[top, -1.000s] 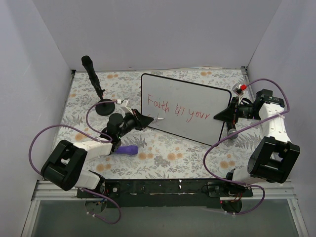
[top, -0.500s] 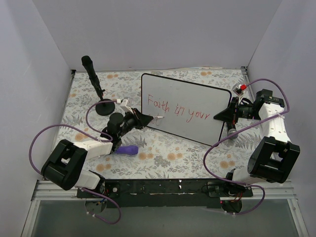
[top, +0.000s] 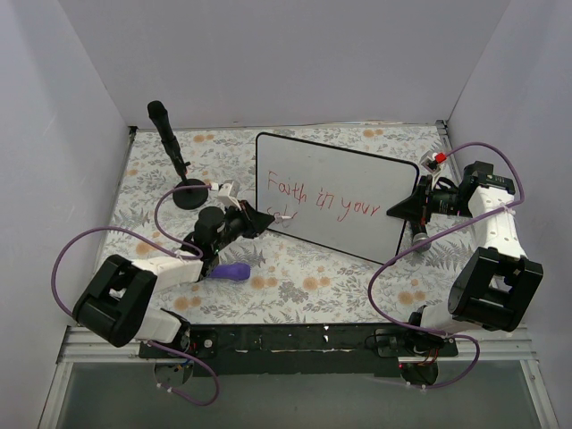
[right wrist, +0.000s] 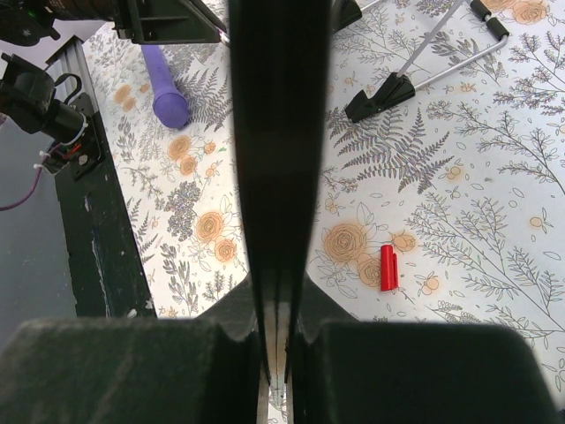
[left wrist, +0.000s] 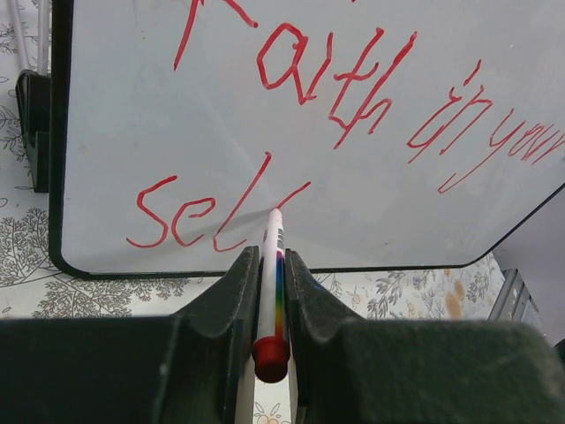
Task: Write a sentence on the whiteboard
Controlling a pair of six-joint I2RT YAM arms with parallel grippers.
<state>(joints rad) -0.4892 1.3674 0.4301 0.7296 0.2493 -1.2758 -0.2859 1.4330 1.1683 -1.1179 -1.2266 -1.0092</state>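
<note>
The whiteboard [top: 344,165] stands tilted on the floral table, and its glossy face [left wrist: 159,106] fills the left wrist view. The sentence [top: 323,198] in red reads "Faith in your" [left wrist: 353,88], with "sel" [left wrist: 190,216] and a fresh stroke on a second line. My left gripper [top: 268,217] [left wrist: 272,261] is shut on a white marker pen [left wrist: 272,283] with a red end, its tip touching the board beside "sel". My right gripper [top: 398,210] [right wrist: 275,300] is shut on the whiteboard's right edge [right wrist: 274,132], seen edge-on as a black strip.
A black microphone-like rod on a round base [top: 188,195] stands behind the left arm. A purple object [top: 231,271] [right wrist: 163,88] lies near the left arm. A red pen cap [right wrist: 388,268] lies on the cloth, near the board's black foot [right wrist: 388,88]. Grey walls enclose three sides.
My left gripper has shifted slightly with the marker along the second line of writing. The right arm and the board have not moved.
</note>
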